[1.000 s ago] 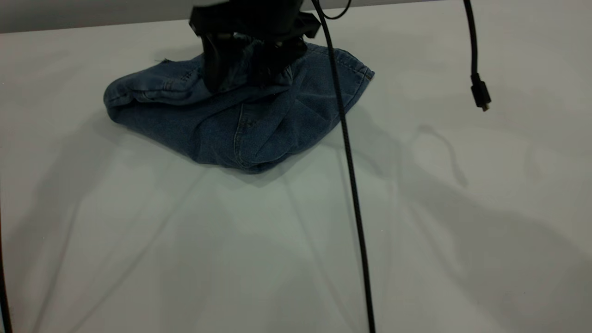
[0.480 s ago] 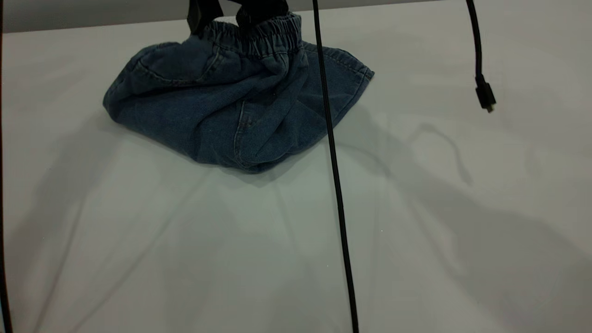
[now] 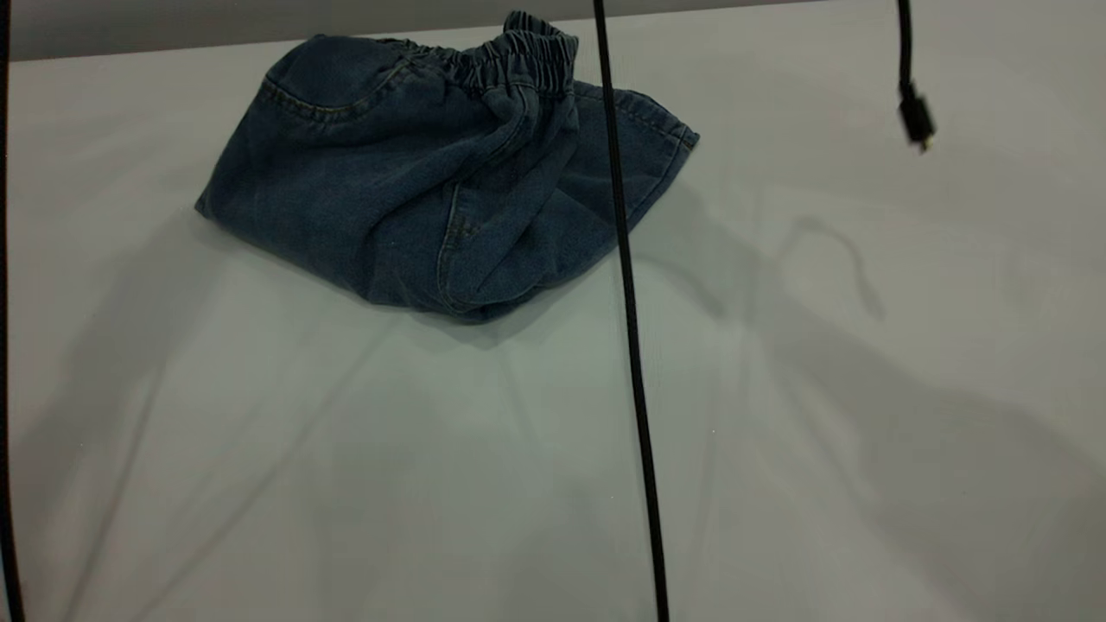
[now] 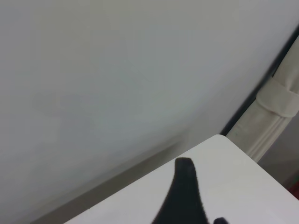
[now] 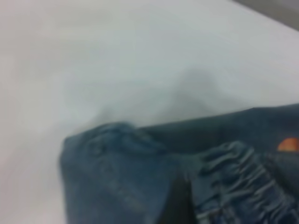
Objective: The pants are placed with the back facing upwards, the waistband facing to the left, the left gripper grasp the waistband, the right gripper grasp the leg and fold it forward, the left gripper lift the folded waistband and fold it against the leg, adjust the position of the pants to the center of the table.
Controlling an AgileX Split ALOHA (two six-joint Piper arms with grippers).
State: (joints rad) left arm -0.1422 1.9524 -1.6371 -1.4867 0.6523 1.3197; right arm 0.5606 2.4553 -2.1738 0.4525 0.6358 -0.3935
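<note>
Exterior view shows the pants (image 3: 406,190) lying in a folded, rumpled heap on the table (image 3: 553,449), near its back edge and slightly left of the middle. The waistband (image 3: 518,60), a ruched darker strip, sits on top at the far side of the heap, bunched and partly standing up. A stitched back pocket (image 3: 337,82) faces up just to its left, and a flat hemmed edge (image 3: 661,121) pokes out toward the right. Neither gripper appears in this view; only a thin black cable (image 3: 626,311) hangs down across the right part of the pants, and a second cable ending in a small plug (image 3: 916,121) dangles over the table's right side, apart from the cloth. From the left wrist view, a single dark finger (image 4: 184,196) of the left gripper shows above a white corner of the table, so whether that claw is open or closed cannot be told; it holds nothing visible. Right wrist view looks down on the pants (image 5: 187,172) and gathered waistband (image 5: 238,182), with a small orange spot (image 5: 288,144) on the denim, and a dark, blurred finger of the right gripper shows at the bottom.
</note>
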